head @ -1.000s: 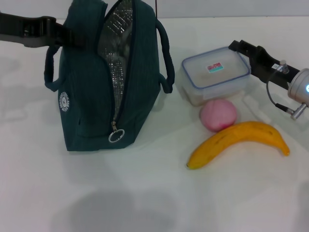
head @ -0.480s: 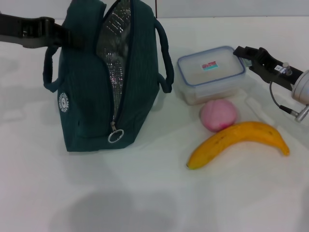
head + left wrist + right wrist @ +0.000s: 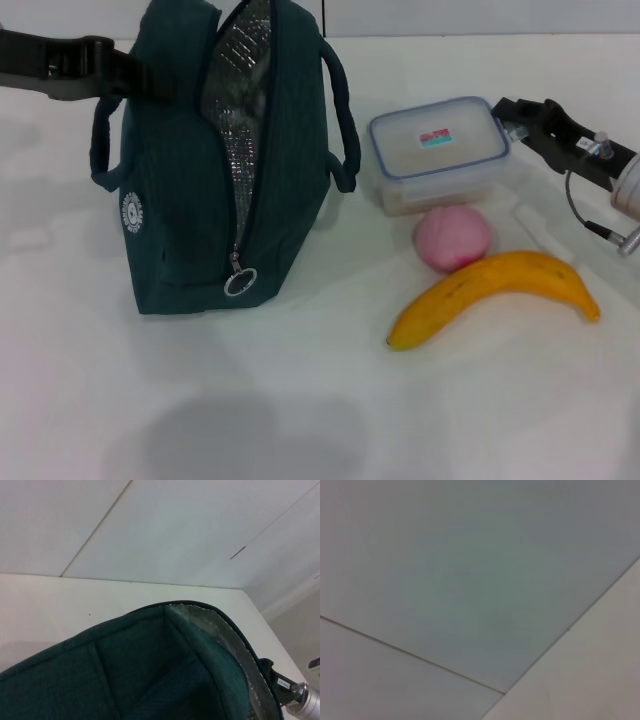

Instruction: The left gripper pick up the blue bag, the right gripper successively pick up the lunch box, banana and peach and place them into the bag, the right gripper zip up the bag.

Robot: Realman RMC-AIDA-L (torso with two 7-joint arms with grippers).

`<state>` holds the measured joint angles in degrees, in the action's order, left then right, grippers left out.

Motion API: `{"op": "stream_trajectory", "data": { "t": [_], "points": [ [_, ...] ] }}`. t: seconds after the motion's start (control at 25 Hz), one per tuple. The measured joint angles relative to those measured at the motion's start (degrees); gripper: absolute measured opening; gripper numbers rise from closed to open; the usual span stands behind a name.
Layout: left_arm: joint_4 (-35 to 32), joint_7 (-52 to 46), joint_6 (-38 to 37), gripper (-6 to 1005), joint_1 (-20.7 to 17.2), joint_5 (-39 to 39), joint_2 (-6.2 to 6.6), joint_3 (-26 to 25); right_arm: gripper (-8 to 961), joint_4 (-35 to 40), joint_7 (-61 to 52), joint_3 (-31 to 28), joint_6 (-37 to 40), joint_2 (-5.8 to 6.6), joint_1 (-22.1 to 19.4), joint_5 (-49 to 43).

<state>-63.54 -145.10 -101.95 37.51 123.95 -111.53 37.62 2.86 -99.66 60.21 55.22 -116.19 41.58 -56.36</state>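
Note:
The blue bag (image 3: 180, 200) stands upright at the left, its zip open and silver lining showing; its outside fills the lower part of the left wrist view (image 3: 150, 675). My left gripper (image 3: 138, 75) is shut on the bag's upper left edge. The clear lunch box (image 3: 437, 150) with a blue-rimmed lid lies right of the bag. The pink peach (image 3: 453, 238) sits just in front of it, and the yellow banana (image 3: 495, 290) lies in front of the peach. My right gripper (image 3: 512, 115) is closing on the box's far right corner.
The bag's ring zip pull (image 3: 240, 281) hangs low at its front end. One handle (image 3: 342, 120) loops out toward the lunch box. The white table (image 3: 300, 400) stretches in front. The right wrist view shows only wall and part of the table top.
The right gripper has barely moved and is closing on the lunch box's right end. The box has shifted slightly left and away. The bag and left gripper have not moved.

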Motion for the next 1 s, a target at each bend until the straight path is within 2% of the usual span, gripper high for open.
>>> {"op": "stream_trajectory", "data": {
  "t": [0.48,1.0],
  "points": [
    [0.08,-0.01,0.04,33,-0.13,-0.04,0.00,0.01,112,0.16,2.81,-0.01,4.88,0.00,-2.10,3.75],
    [2.48,-0.24,0.10,33,-0.52,-1.12,-0.52,-0.44,103,0.84,4.21,-0.06,16.28,0.00,-7.76,10.66]
  ]
}}
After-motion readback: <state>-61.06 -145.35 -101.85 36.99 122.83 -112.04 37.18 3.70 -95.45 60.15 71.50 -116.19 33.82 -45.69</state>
